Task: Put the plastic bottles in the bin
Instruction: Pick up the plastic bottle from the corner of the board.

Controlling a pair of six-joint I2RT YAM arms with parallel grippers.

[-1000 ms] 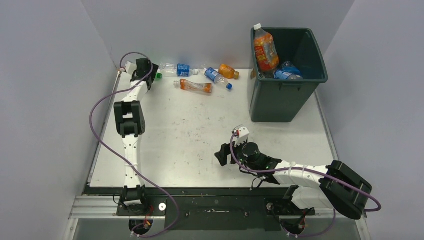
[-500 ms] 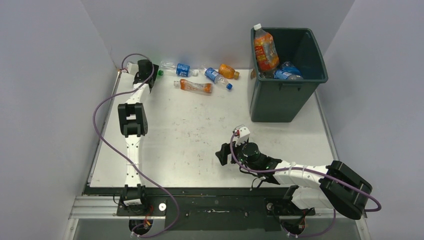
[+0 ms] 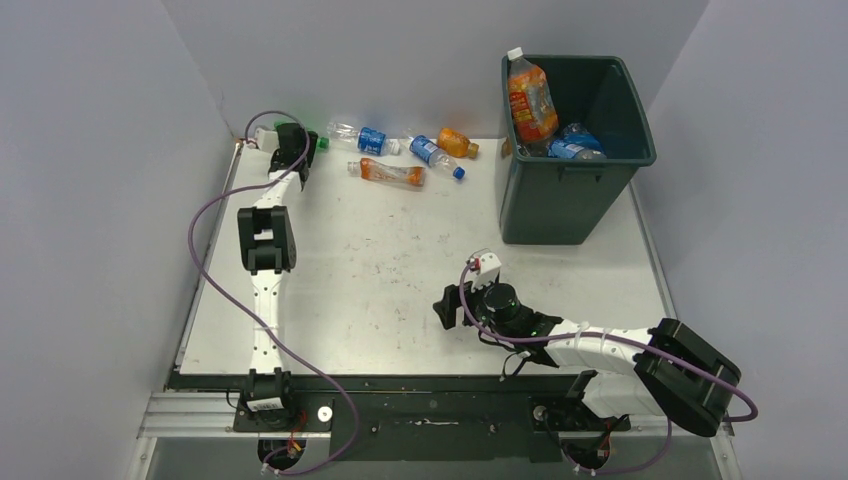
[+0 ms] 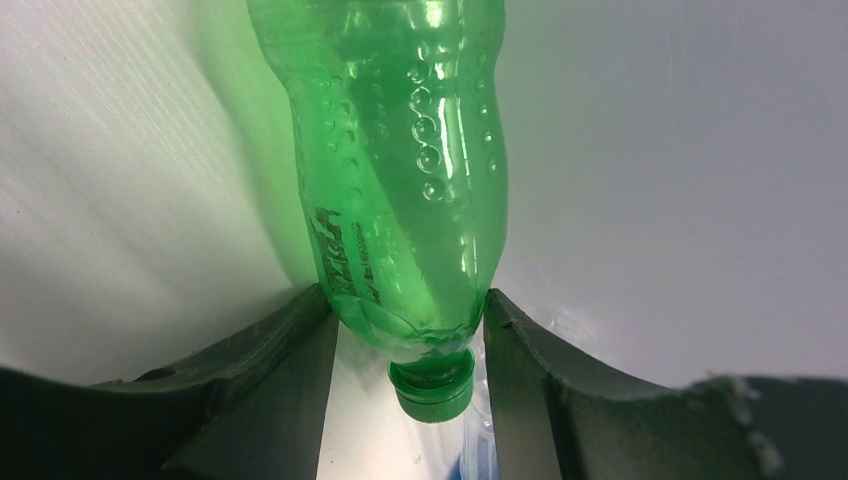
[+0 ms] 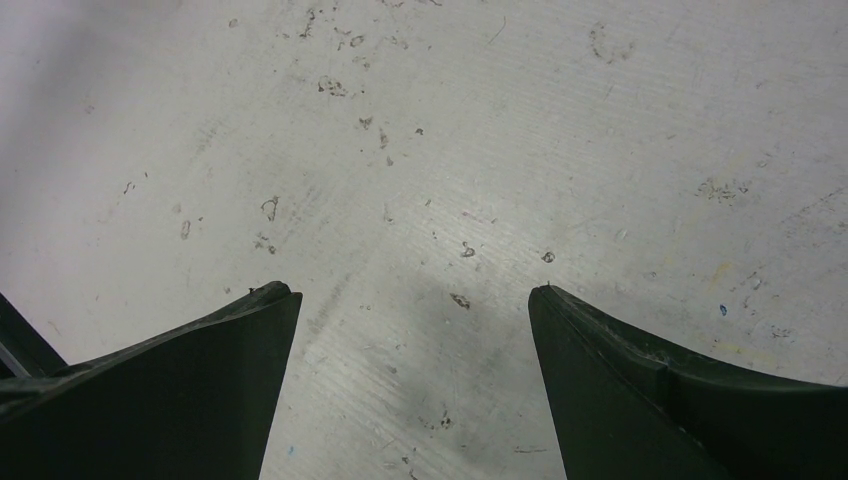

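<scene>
green bottle [image 4: 400, 200]: translucent plastic, glossy, dimpled; cap ridged.
bin [image 3: 560, 205]: dark green plastic, matt, smooth.
worktop [image 5: 450, 150]: pale, matt, finely lined, scuffed and speckled.

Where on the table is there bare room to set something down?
The table's middle is bare, bordered by the left arm, the bin and the open right gripper. The far edge is crowded with loose bottles beside the left gripper clamping a green bottle.

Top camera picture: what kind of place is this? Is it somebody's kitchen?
Probably a robot test lab, not a kitchen. Two robot arms, left and right, are bolted to a white table, plain grey walls box it in, and bottles lie near a green bin.
</scene>
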